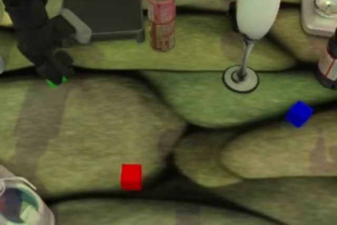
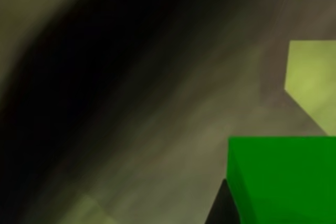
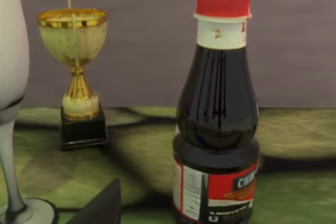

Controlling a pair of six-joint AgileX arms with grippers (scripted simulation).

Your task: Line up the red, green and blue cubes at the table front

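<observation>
Three cubes: our left gripper (image 1: pixel 56 79) pinches the green cube (image 1: pixel 52 82) at the table's (image 1: pixel 95 130) left. Red cube (image 1: pixel 131 176) sits front, blue cube (image 1: pixel 299 113) right; our right gripper's out of sight.

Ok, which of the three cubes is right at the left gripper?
The green cube, at the far left under the left gripper. The red cube and blue cube lie alone on the table, away from it.

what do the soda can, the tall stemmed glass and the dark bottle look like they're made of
Soda can: likely thin metal, silvery lid, printed reddish wrap. Stemmed glass: probably glass, glossy milky-white bowl, clear stem. Dark bottle: glass or plastic, shiny highlights, dark contents, red cap looks plastic.
</observation>
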